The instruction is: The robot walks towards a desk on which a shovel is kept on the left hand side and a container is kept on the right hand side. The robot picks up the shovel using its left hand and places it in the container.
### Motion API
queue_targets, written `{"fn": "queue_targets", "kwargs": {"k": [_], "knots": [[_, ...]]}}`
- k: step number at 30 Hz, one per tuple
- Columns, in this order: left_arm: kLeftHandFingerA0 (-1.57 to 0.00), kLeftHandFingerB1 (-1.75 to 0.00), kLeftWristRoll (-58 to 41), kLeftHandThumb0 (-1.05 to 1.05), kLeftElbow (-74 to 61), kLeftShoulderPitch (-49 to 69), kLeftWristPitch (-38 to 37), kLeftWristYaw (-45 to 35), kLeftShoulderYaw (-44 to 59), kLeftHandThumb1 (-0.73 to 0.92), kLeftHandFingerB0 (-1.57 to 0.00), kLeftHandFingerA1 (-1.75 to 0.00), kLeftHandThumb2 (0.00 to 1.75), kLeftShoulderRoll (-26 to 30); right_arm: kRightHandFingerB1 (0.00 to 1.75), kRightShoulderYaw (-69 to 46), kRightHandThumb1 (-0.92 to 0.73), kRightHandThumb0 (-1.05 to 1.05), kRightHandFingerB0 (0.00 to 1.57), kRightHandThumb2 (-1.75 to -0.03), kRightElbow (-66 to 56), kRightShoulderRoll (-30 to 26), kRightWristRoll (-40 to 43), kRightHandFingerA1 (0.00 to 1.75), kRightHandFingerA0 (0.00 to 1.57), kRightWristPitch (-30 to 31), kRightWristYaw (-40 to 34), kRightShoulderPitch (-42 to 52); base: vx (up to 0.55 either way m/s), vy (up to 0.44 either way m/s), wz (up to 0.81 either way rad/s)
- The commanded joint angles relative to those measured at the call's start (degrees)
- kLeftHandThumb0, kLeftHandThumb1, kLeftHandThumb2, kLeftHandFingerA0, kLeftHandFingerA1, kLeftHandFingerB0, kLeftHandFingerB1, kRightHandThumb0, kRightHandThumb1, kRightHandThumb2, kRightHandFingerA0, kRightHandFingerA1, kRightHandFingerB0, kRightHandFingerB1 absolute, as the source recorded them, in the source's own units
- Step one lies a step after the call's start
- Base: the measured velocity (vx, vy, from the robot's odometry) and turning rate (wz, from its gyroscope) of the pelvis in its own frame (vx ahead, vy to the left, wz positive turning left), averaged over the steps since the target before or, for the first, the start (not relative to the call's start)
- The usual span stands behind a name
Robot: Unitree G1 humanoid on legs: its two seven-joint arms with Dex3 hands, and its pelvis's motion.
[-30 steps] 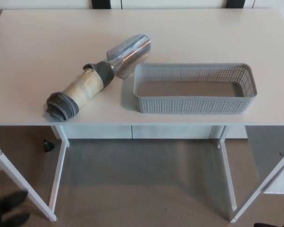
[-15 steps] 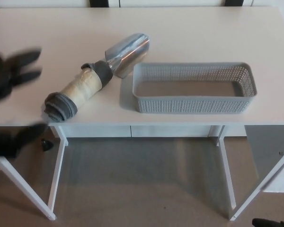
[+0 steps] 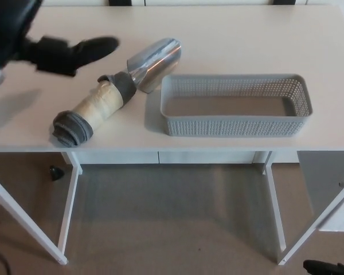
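On the white desk (image 3: pixel 235 34) the metal shovel (image 3: pixel 117 91) lies untouched on the left side, scoop end just beside the far-left corner of the grey perforated container (image 3: pixel 236 105), padded handle pointing toward the front edge. Container is empty and sits right of centre. Left hand (image 3: pixel 57 50) hovers above the desk at upper left, blurred, fingers spread apart and holding nothing, clear of the shovel's handle. Right hand shows partly at the bottom right corner. Progress: robot is at the desk, reach under way by my read; grasp, lift, carry to the container and release all not yet done.
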Motion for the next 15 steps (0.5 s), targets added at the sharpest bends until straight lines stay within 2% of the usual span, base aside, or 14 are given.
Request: {"fn": "queue_targets", "kwargs": {"k": [1, 2, 5, 6, 7, 8, 15], "knots": [[-0.15, -0.35, 30.0, -0.72, 24.71, -17.39, 15.55, 11.18, -18.77, 0.44, -0.09, -0.41, 0.74, 0.4, 0.49, -0.34, -0.48, -0.35, 0.6, -0.54, -2.6, -0.85, -1.01, 0.63, 0.75, -0.23, -2.04, -0.28, 0.0, 0.0, 0.0], [-0.01, -0.47, 29.87, -0.35, 25.7, -17.6, 16.52, 11.09, -19.4, 0.22, 0.0, -0.49, 0.85, -0.04, 0.49, -0.36, -0.48, -0.35, 0.6, -0.54, -2.59, -0.9, -0.99, 0.62, 0.74, -0.16, -2.0, -0.33, 0.0, 0.0, 0.0], [0.0, -0.48, 30.25, -0.35, 28.38, -18.54, 18.56, 11.15, -21.69, 0.21, 0.0, -0.49, 0.84, -0.42, 0.48, -0.11, -0.48, -0.37, 0.59, -0.54, -3.29, -0.99, -1.34, 0.6, 0.73, 0.17, -2.08, -0.26, 0.0, 0.0, 0.0], [-0.1, -0.31, 30.3, -0.71, 29.56, -18.79, 19.27, 11.0, -22.51, 0.44, -0.06, -0.39, 0.75, -0.73, 0.47, -0.02, -0.49, -0.37, 0.59, -0.54, -3.54, -1.09, -1.54, 0.6, 0.72, 0.5, -2.16, -0.17, 0.0, 0.0, 0.0], [-0.11, -0.25, 30.3, -0.69, 30.13, -18.73, 19.6, 10.95, -22.9, 0.43, -0.08, -0.35, 0.61, -0.82, 0.47, 0.05, -0.49, -0.38, 0.59, -0.54, -3.61, -1.1, -1.68, 0.59, 0.73, 0.65, -2.26, -0.19, 0.0, 0.0, 0.0], [-0.03, -0.24, 29.81, -0.58, 31.27, -18.33, 19.95, 10.74, -23.42, 0.38, -0.06, -0.3, 0.75, -0.83, 0.47, 0.16, -0.49, -0.38, 0.59, -0.54, -3.69, -1.14, -1.89, 0.59, 0.73, 0.74, -2.35, -0.23, 0.0, 0.0, 0.0], [0.0, -0.2, 27.54, -0.53, 37.49, -18.15, 22.52, 10.16, -25.49, 0.34, -0.01, -0.22, 0.73, -0.65, 0.49, 0.26, -0.49, -0.35, 0.61, -0.54, -4.35, -1.2, -1.85, 0.62, 0.75, 0.86, -2.06, 0.19, 0.0, 0.0, 0.0]]}}
